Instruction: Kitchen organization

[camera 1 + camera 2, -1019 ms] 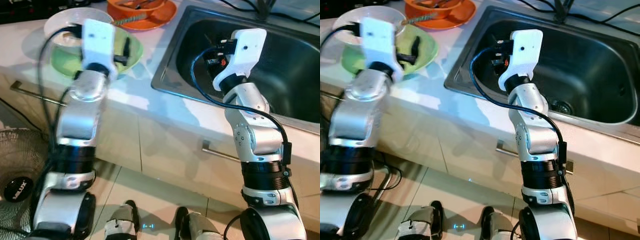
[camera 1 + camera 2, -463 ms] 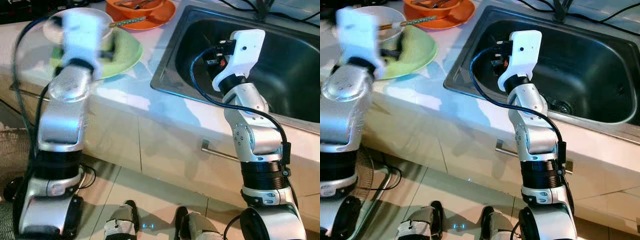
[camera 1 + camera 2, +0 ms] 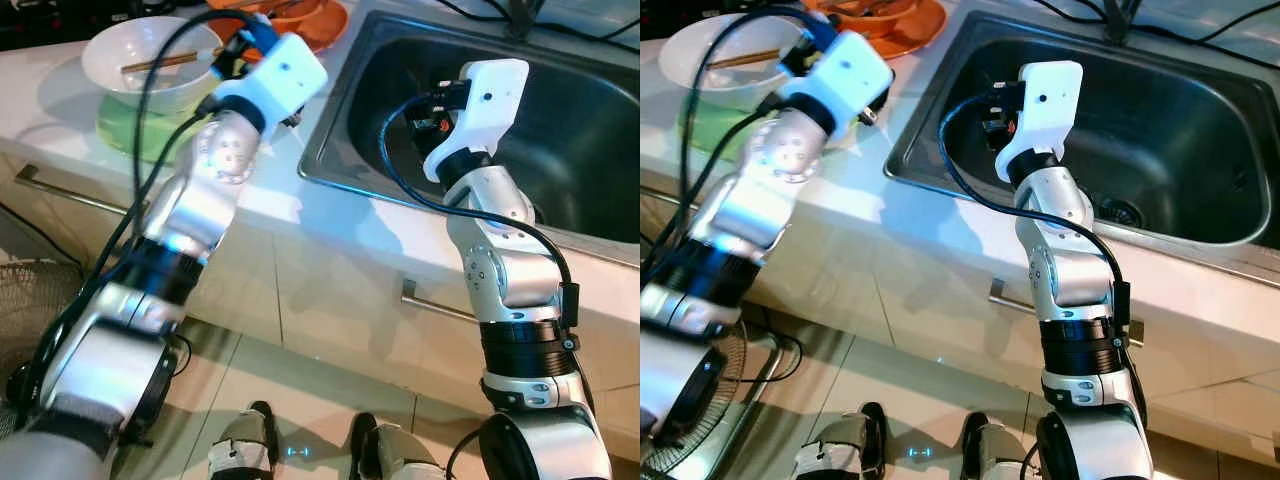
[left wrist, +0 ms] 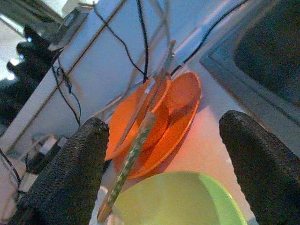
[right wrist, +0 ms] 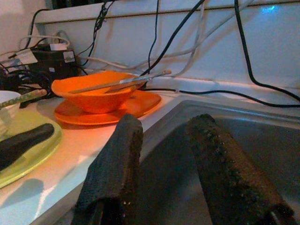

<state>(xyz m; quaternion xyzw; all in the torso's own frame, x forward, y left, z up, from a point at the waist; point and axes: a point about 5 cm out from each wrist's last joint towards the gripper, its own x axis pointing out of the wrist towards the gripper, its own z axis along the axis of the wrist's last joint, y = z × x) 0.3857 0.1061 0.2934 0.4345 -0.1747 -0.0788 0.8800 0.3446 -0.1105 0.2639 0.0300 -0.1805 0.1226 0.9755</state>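
Here, pale counter (image 3: 60,110) beside steel sink (image 3: 590,130), tiled floor (image 3: 310,400) below

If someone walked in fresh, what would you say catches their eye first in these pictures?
The orange bowl on its orange plate, with chopsticks across it, stands out on the pale counter beside the steel sink. The left gripper reaches toward it with jaws wide open, above a green plate. The right gripper hangs over the sink, jaws apart.

No readable text, label or brand anywhere. Small tags on the cables too blurred to make out
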